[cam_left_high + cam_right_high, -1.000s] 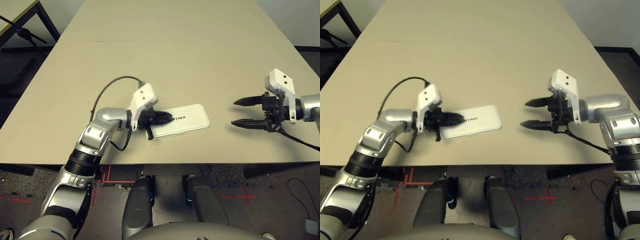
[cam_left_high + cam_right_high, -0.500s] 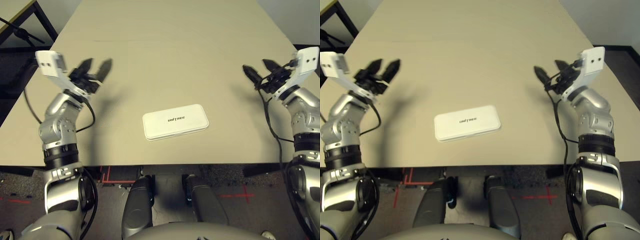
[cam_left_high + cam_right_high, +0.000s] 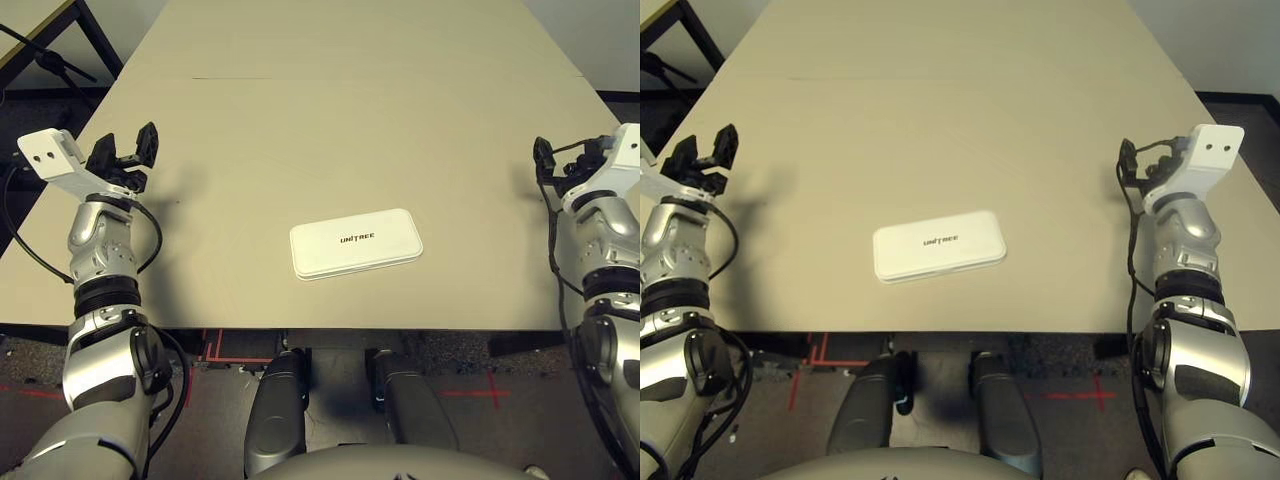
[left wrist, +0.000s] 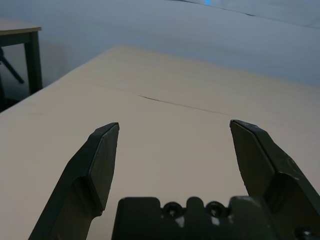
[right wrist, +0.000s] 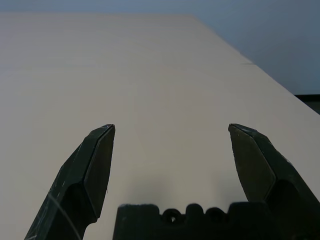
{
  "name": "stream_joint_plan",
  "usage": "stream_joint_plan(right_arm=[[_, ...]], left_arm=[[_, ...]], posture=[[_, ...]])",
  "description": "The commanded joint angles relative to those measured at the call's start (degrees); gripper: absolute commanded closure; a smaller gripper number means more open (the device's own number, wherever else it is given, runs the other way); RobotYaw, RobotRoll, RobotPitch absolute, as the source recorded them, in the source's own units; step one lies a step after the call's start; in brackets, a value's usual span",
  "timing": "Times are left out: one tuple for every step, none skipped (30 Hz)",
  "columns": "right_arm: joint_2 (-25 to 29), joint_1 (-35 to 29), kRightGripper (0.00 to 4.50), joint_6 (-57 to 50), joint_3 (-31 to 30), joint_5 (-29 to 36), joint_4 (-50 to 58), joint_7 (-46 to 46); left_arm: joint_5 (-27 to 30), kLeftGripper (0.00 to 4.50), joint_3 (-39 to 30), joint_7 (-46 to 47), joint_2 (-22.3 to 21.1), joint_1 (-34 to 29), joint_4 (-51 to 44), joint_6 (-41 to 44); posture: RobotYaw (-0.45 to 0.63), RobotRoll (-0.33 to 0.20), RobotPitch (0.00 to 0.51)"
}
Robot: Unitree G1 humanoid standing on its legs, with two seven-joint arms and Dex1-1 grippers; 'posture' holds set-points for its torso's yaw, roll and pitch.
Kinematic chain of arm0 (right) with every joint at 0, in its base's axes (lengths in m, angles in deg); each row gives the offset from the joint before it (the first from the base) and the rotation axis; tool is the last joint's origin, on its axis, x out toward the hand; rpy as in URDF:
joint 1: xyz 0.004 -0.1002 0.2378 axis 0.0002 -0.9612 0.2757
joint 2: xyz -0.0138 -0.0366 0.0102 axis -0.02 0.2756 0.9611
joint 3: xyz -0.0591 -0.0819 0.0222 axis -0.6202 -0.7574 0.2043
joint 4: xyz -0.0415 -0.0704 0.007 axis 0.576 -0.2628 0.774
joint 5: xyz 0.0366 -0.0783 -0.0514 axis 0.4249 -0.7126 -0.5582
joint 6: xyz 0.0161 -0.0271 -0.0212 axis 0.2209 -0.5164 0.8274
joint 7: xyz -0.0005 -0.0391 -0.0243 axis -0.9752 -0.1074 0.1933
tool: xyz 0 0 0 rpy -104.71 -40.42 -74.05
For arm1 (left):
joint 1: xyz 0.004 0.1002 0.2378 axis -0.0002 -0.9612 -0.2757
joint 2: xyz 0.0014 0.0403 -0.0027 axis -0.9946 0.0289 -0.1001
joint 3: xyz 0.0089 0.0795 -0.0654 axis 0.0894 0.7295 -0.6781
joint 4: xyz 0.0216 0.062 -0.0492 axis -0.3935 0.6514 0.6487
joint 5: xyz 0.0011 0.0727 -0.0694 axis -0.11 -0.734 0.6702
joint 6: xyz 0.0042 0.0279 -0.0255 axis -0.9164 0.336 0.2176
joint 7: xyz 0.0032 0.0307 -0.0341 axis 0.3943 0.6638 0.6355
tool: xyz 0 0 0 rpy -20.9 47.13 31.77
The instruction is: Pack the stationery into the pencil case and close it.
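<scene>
The closed pencil case [image 3: 355, 244] lay flat on the table [image 3: 350, 120], probably light, rigid and slick, best gripped across its long edges; both grippers' fingers [image 4: 102, 155] stood released.

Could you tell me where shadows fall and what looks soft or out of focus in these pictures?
Left eye view: soft shadows on the table beside the left tool and under the pencil case, lettering sharp. Left wrist view: near fingers dark and slightly soft, far wall hazy. Right wrist view: a faint shadow between the right tool's fingers.
</scene>
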State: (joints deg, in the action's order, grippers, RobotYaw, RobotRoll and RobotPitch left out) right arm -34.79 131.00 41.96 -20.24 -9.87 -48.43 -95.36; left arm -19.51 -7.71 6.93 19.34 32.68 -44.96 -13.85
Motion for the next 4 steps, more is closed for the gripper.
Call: stream_joint_plan(right_arm=[[1.2, 0.3, 0.0, 0.7, 0.7, 0.2, 0.3, -0.7], [1.2, -0.1, 0.0, 0.6, 0.8, 0.3, 0.8, -1.0], [1.3, -0.4, 0.0, 0.7, 0.9, 0.5, 1.2, -1.3], [1.5, -0.6, 0.0, 0.8, 1.0, 0.6, 1.0, -1.6]], left_arm=[[-1.7, 0.04, 2.2, 0.0, 0.7, -0.2, -0.7, -1.0], [-1.8, 0.04, 2.7, -0.3, 1.0, -0.4, -0.8, -1.3], [-1.8, 0.04, 3.0, -0.3, 1.3, -0.7, -1.0, -1.5], [-1.8, 0.04, 3.3, -0.2, 1.7, -0.8, -1.2, -1.7]], posture=[[-0.08, 0.0, 0.24], [-0.09, 0.0, 0.245], [-0.09, 0.0, 0.244], [-0.09, 0.0, 0.251]])
